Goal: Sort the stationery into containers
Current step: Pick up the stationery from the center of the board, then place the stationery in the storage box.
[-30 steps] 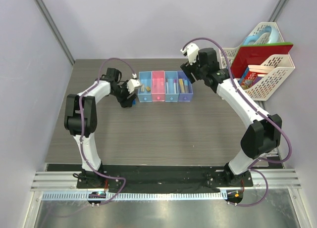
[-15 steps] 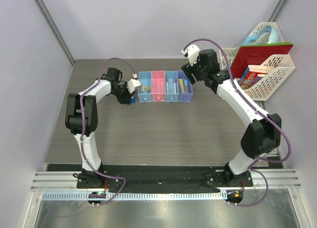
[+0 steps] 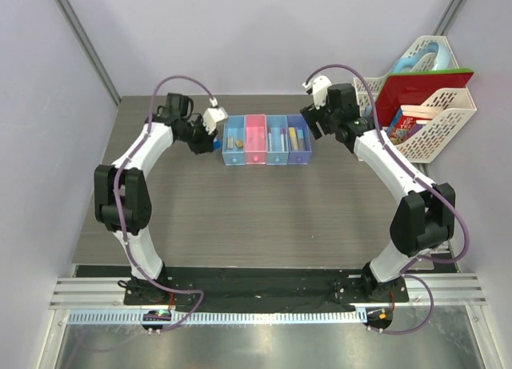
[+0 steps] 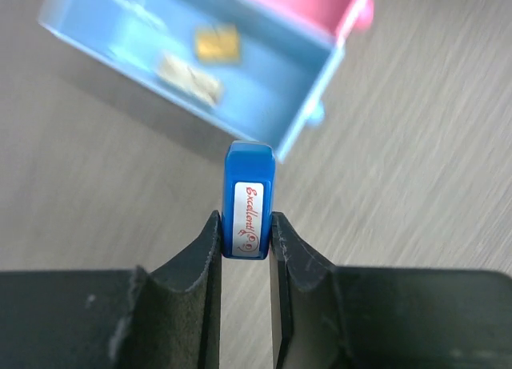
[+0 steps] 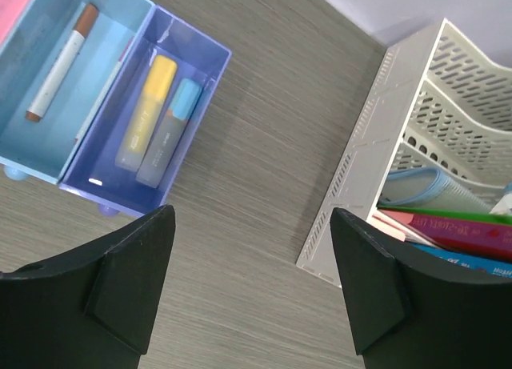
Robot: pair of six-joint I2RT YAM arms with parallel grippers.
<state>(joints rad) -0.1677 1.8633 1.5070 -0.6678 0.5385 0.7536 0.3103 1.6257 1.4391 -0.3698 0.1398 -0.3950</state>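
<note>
- left gripper point(image 4: 244, 231): jaws narrow, clamped on both sides of the blue cube point(image 4: 249, 194); the cube's white label with red script faces the wrist camera
- cube sits over the table point(image 3: 264, 217), just beside the near corner of the left blue bin point(image 4: 264, 81); not inside it
- right gripper point(image 5: 252, 217): jaws wide, nothing between them; bare table below, between the purple bin point(image 5: 204, 89) and the baskets point(image 5: 416, 129)
- bins point(image 3: 266, 138): four joined in a row, far-centre of the table; left to right blue, pink point(image 3: 255, 138), blue, purple
- left blue bin holds two erasers point(image 4: 218, 43), one tan, one beige; lying apart
- second blue bin point(image 5: 32, 165) holds a white pen point(image 5: 60, 65) with a brown cap, lying lengthwise
- purple bin holds the yellow highlighter point(image 5: 148, 109) and the blue-capped marker point(image 5: 170, 129); side by side, touching
- pink bin contents: none
- table: grey-brown wood grain, matte; black base plate point(image 3: 264, 285) at the near edge under both arms, aluminium rail point(image 3: 264, 313) nearer than that
- room: plain pale lavender walls point(image 3: 256, 33) on three sides; grey struts point(image 3: 84, 41) run diagonally in the far corners
- far right: white lattice baskets at the table edge, holding a red folder point(image 3: 416, 89) and books point(image 5: 448, 225)
</note>
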